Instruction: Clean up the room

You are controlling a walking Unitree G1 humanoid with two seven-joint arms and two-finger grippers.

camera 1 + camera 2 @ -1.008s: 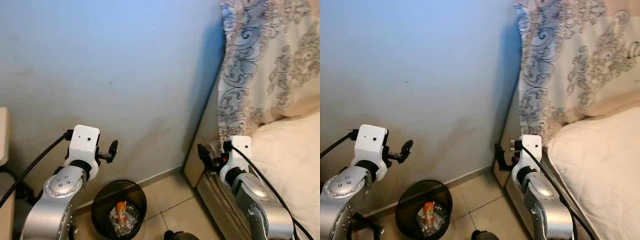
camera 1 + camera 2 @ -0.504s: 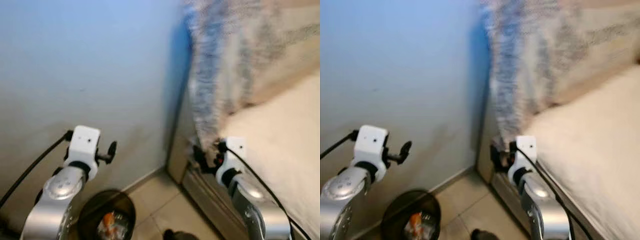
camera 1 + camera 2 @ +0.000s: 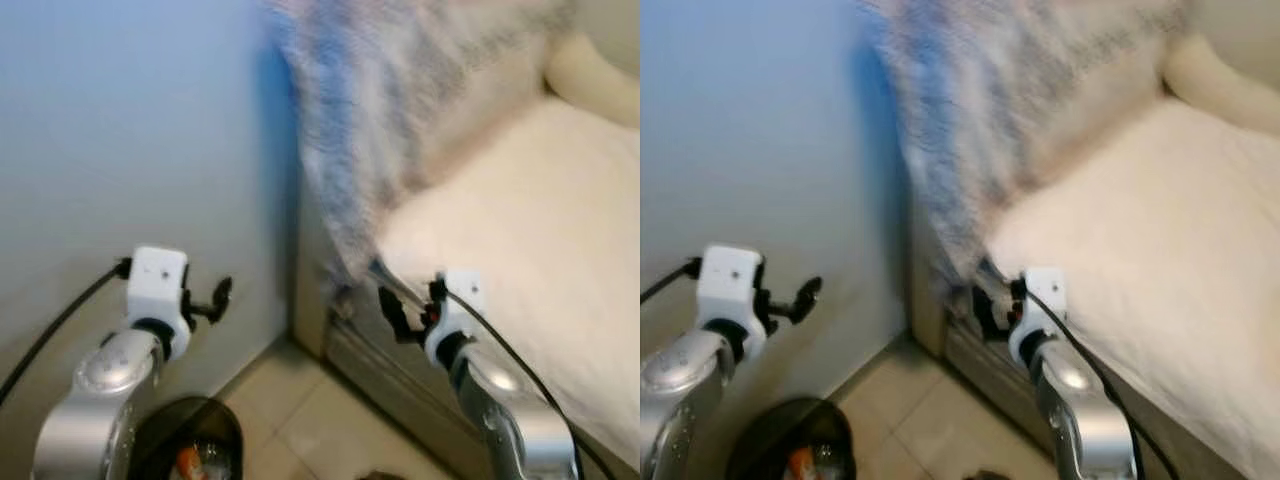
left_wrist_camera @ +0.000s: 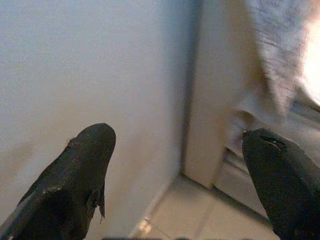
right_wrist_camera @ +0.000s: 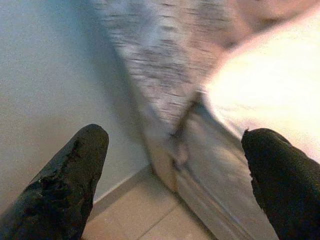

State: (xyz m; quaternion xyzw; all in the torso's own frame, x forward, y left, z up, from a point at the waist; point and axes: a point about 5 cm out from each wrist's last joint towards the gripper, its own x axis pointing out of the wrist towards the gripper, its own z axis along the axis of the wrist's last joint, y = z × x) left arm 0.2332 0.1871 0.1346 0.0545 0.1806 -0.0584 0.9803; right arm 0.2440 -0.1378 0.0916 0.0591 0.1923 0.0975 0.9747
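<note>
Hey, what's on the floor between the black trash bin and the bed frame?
Bare beige floor tiles lie between the trash bin and the bed frame; the left eye view shows it, though blurred.

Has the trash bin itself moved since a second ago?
Cannot tell. The trash bin sits lower and further left in the head views, but so does the wall corner beside it, so the camera turned.

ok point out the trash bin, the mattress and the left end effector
trash bin [image 3: 200, 430]: left eye view, black rim
mattress [image 3: 1160, 220]: right eye view, top surface
left end effector [image 4: 180, 150]: left wrist view, midway between fingertips
</note>
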